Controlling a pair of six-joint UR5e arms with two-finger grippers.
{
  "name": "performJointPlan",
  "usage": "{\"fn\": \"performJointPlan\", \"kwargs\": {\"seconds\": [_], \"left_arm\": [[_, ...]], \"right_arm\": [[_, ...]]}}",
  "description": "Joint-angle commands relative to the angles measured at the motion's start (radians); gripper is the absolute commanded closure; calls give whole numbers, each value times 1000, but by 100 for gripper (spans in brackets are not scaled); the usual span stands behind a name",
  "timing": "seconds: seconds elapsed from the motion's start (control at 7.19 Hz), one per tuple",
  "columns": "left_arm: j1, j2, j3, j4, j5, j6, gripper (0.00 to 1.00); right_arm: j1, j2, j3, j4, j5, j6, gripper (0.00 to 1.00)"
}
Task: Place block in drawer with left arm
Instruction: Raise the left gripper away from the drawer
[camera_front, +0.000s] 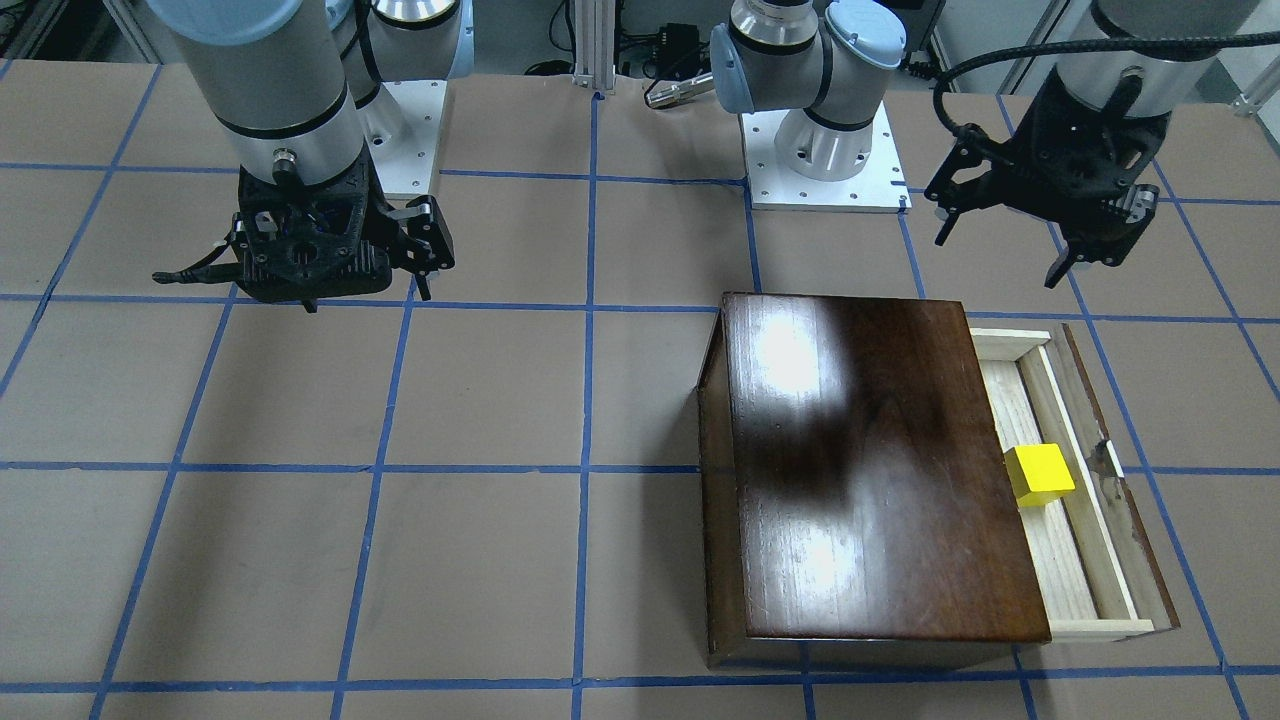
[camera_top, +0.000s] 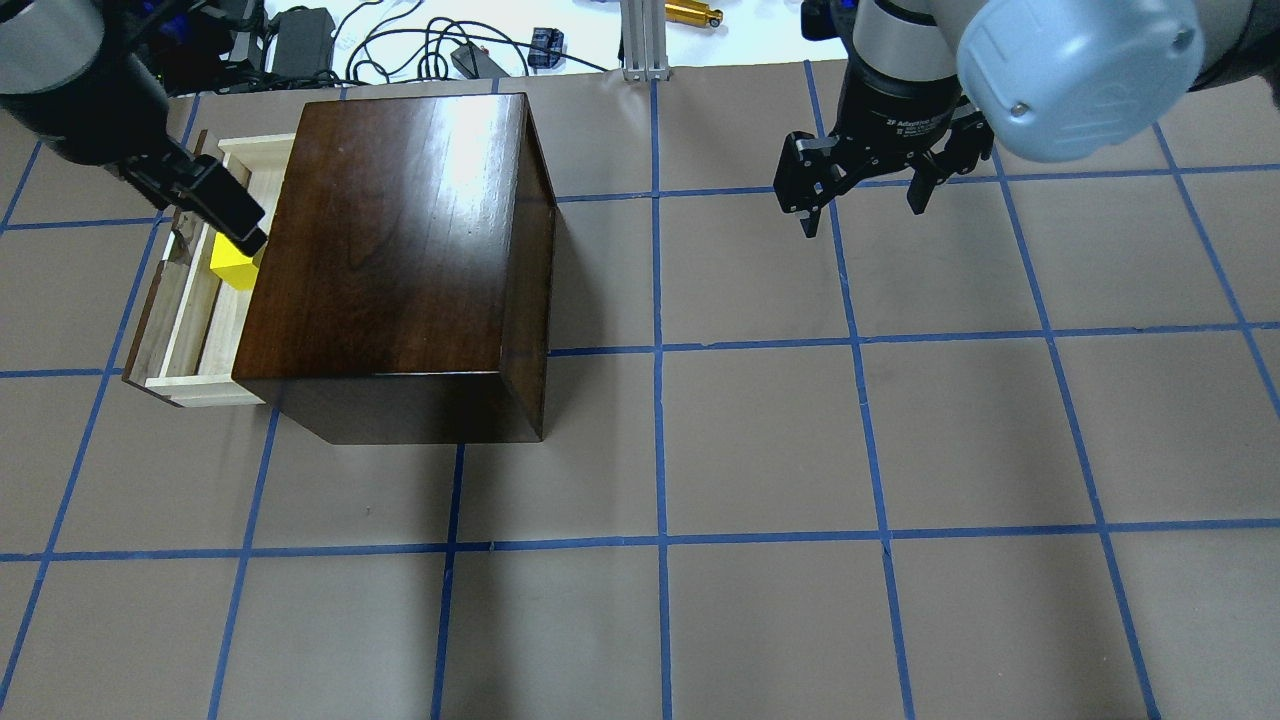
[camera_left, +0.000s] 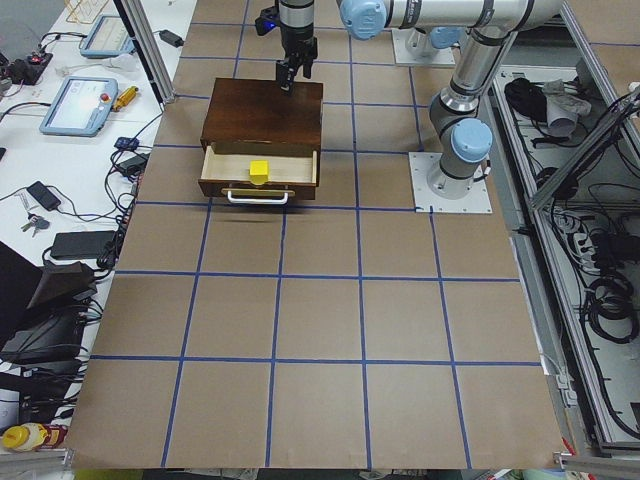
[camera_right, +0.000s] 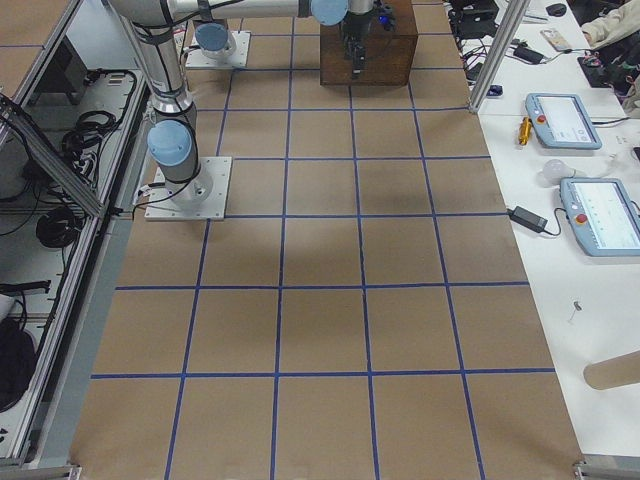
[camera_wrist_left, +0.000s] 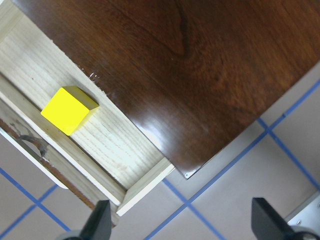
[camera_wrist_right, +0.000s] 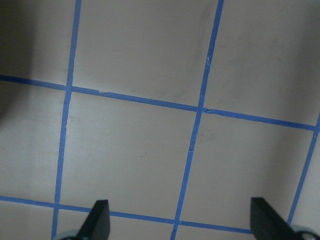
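Note:
The yellow block (camera_front: 1040, 473) lies loose in the pulled-out drawer (camera_front: 1070, 570) of the dark-brown wooden box (camera_front: 870, 460). It also shows in the overhead view (camera_top: 232, 265) and in the left wrist view (camera_wrist_left: 69, 109), resting on the pale drawer floor (camera_wrist_left: 107, 142) near the box's edge. My left gripper (camera_front: 998, 260) is open and empty, raised above the table beside the drawer's robot-side end, apart from the block. My right gripper (camera_top: 862, 215) is open and empty, hanging above bare table far from the box; the right wrist view (camera_wrist_right: 182, 225) shows only taped table.
The table is brown with a blue tape grid. The arm bases (camera_front: 825, 150) stand at the robot's edge. Cables and power bricks (camera_top: 300, 40) and an aluminium post (camera_top: 640, 40) lie past the far edge. The drawer's handle (camera_front: 1103, 460) faces outward.

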Motion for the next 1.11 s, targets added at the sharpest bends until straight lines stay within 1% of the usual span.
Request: {"fn": "performJointPlan", "kwargs": {"seconds": [0.0,0.28,0.56,0.97], "left_arm": [[-118,-21,0,19,20,-293,0],[-165,-32,0,21,6,-594,0],[-168,-31,-2,21,-95,-690,0],[-163,-28,-2,22,-95,-680,0]], "right_arm": [[0,0,0,0,0,-1,0],[0,0,0,0,0,0,0],[0,0,0,0,0,-1,0],[0,0,0,0,0,-1,0]]}}
